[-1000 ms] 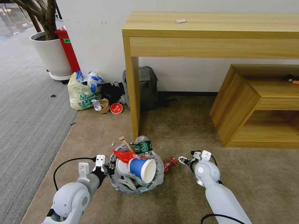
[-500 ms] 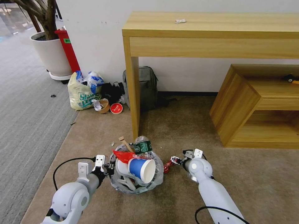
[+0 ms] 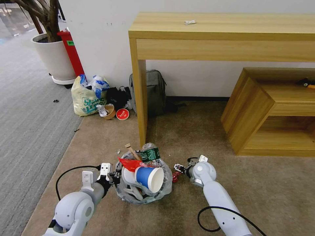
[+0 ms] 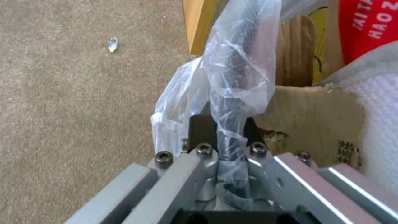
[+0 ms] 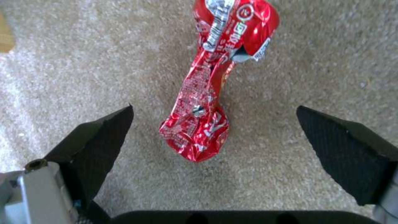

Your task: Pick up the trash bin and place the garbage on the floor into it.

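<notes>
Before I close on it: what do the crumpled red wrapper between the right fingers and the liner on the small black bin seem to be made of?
The crumpled red wrapper looks like thin metallised foil or plastic film: glossy, sharp creases, silver glints along the folds. The liner on the small round black trash bin seems thin translucent plastic, crinkly and shiny, gripped by the left gripper. The right gripper stands open on either side of the wrapper.

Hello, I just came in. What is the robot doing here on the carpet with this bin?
The robot is collecting litter into the trash bin, which stands on the beige floor and is already heaped with cups and wrappers. The left gripper is shut on the bin's bagged rim. The right gripper is open, its fingers on either side of a red wrapper lying on the carpet just beside the bin, not yet grasped.
</notes>
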Available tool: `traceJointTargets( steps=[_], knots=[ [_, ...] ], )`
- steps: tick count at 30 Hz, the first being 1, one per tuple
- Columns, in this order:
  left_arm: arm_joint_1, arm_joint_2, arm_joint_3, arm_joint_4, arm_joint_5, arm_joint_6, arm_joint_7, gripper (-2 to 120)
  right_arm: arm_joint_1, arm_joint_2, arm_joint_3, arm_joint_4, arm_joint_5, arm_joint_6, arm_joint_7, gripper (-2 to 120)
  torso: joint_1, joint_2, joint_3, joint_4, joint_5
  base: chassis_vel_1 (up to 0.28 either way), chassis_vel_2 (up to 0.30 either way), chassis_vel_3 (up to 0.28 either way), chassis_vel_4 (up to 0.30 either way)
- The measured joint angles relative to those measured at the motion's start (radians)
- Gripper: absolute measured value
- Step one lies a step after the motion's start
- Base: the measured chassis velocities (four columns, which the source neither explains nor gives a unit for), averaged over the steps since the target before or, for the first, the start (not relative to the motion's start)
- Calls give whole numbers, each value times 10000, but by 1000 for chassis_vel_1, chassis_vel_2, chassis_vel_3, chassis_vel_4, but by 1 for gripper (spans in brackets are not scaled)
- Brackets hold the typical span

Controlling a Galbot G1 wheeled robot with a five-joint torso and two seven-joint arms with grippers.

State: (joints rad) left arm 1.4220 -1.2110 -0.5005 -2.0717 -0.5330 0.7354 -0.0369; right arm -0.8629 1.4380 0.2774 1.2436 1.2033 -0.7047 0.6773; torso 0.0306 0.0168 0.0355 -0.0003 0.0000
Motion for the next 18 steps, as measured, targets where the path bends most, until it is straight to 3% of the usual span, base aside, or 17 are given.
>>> traceJointTargets(
  steps=[8,12,18],
  knots=[
    [-27,-2,3,32,-3,0,7,0,308,175,83,-595,-148,176,-10,95,0,0,0,1,0,0,0,0,0],
    [-31,-1,3,37,-3,0,8,0,451,247,113,-872,-262,246,-66,84,0,0,0,1,0,0,0,0,0],
    [-30,-9,3,38,-3,0,12,0,583,354,164,-1289,-600,401,-253,55,0,0,0,1,1,0,0,0,0]
  ],
)
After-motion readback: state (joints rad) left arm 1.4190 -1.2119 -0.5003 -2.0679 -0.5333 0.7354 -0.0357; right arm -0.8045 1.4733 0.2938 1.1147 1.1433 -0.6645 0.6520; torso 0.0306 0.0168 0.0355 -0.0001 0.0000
